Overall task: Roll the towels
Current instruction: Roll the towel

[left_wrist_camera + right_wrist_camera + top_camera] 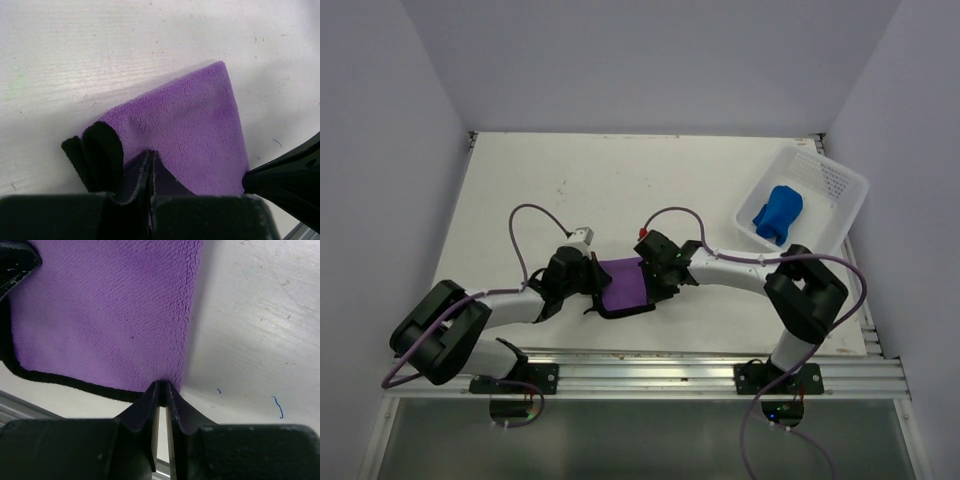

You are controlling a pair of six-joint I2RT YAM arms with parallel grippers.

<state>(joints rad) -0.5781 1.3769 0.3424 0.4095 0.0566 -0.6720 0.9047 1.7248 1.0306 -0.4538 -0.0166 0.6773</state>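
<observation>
The purple towel (625,285) lies flat near the table's front edge, stretched between my two grippers. In the left wrist view one end of this towel (200,125) is curled over, so its black side (102,155) shows as a small roll. My left gripper (151,152) is shut, pinching that end beside the roll. My right gripper (164,385) is shut on the opposite corner of the towel (100,315), right at its black trim (65,380). From above, the left gripper (592,275) and right gripper (655,275) face each other across the cloth. The blue towel (780,213) sits bunched in the basket.
The white perforated basket (850,185) stands at the back right of the table. A metal rail (700,375) runs along the near edge, just in front of the purple towel. White walls close in the table on three sides.
</observation>
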